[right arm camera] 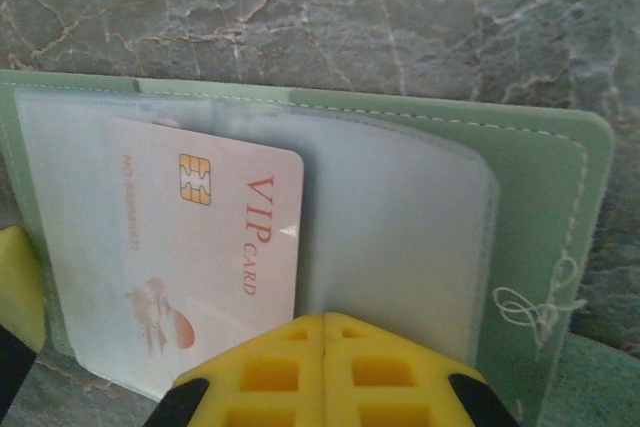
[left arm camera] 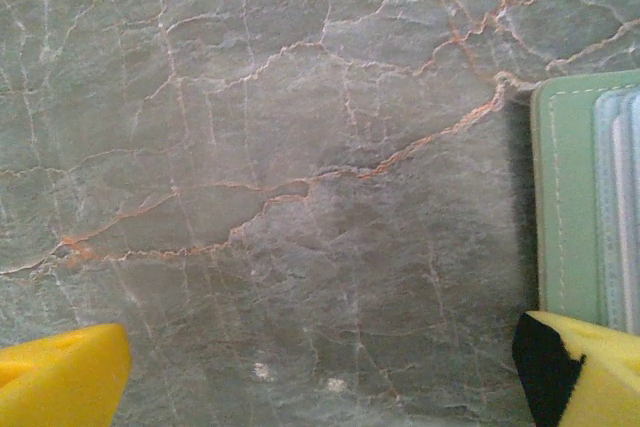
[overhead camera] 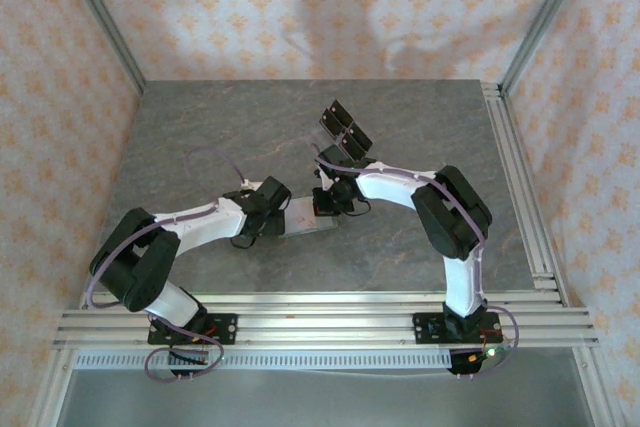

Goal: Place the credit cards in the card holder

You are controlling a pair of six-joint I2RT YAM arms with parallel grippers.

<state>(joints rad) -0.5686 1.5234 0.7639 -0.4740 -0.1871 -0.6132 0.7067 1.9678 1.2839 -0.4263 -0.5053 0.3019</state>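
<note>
The left gripper (left arm camera: 320,382) hangs low over the grey, orange-veined stone counter (left arm camera: 250,147). Its yellow jaws are spread wide, with nothing between them but bare stone. Its right-hand fingertip (left arm camera: 585,367) sits at the edge of the small sage-green folding card holder (left arm camera: 565,197), apparently resting on that edge (I read this as pinning it, though contact is hard to confirm).

In the top view the holder lies flat and open on the counter between the two grippers, close to both. From the right wrist its long axis runs across the view. Clear plastic sleeves cover the inside, and one pale pinkish card printed "VIP card" with a gold chip (right arm camera: 215,247) lies partly under the left sleeve. The card's long axis points back toward the camera. Its near end seems to reach the sleeve's near edge, but it is not fully seated.

The right gripper (right arm camera: 325,372) sits over the holder's inside, just right of the card, with its jaws pressed together. Whether they pinch the sleeve film or anything else thin cannot be made out.

The coming move likely turns on this offset: the card lies left of the right jaws and lengthwise to them, so a push leftward, across that axis, would drive it deeper. The right arm is better placed for that.

Further back stands a clear rack with black rectangles (overhead camera: 345,129).
</note>
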